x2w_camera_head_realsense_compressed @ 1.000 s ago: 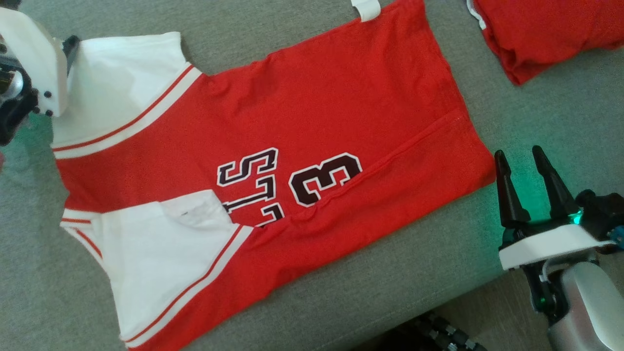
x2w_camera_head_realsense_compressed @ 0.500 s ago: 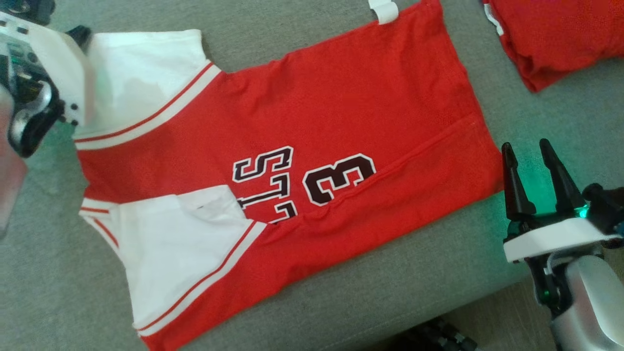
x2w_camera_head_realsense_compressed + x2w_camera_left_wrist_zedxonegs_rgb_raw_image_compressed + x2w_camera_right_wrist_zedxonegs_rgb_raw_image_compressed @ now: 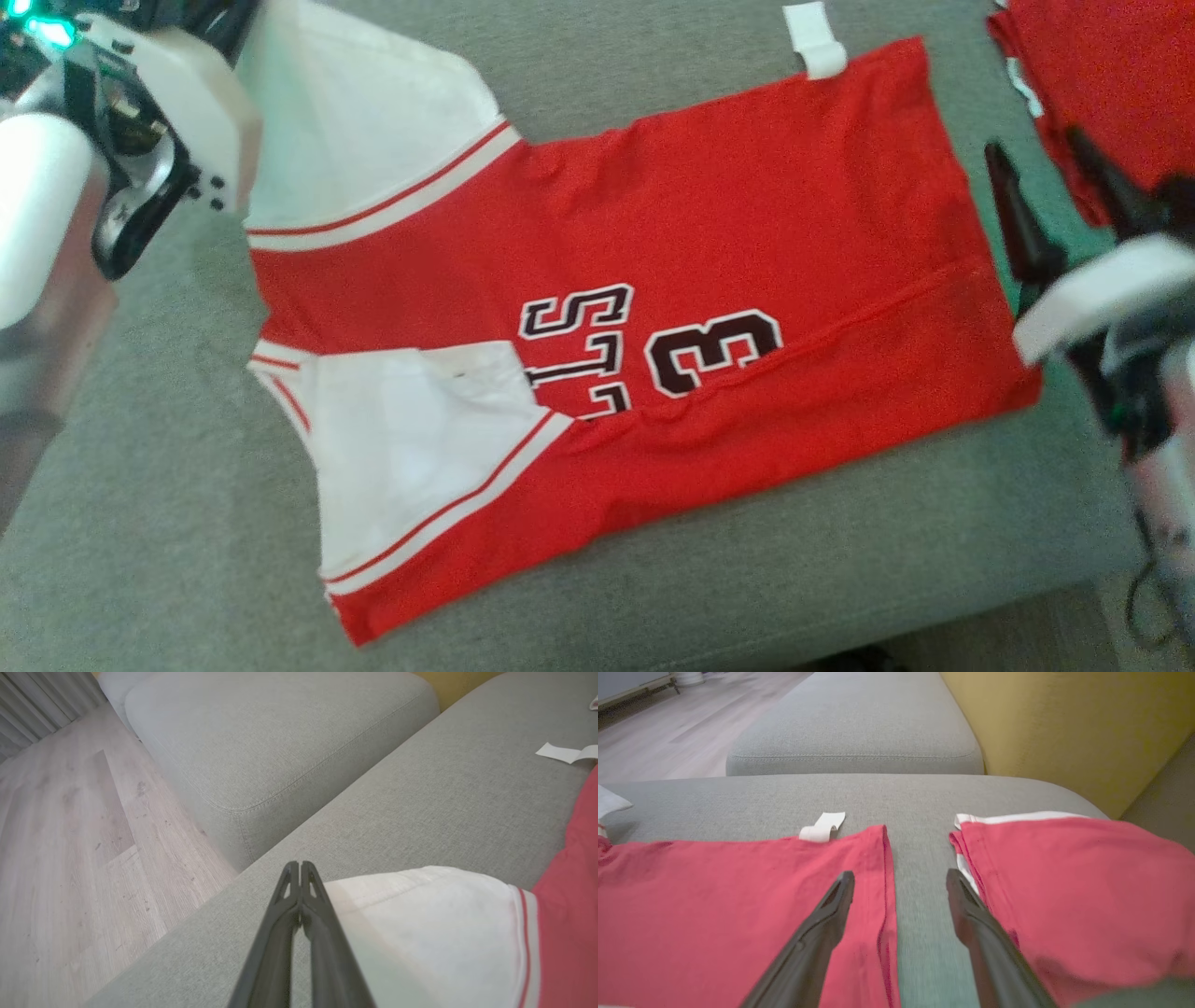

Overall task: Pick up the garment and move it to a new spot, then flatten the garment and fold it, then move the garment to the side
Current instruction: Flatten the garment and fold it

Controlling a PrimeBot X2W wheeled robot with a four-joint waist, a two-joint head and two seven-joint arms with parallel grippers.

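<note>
Grey sofa cushion (image 3: 653,597) — two red garments are seen on it: the jersey (image 3: 747,215) partly folded at centre, a second garment (image 3: 1111,84) folded nearby. Left gripper (image 3: 299,864) jaws are pressed together at the white sleeve (image 3: 420,914); right gripper (image 3: 900,873) jaws are held apart.

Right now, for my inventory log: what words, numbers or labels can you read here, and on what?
"LLS": sideways on the red jersey, first letter partly hidden by a fold.
"3": beside them, same jersey.
White tag: no text legible.
</note>
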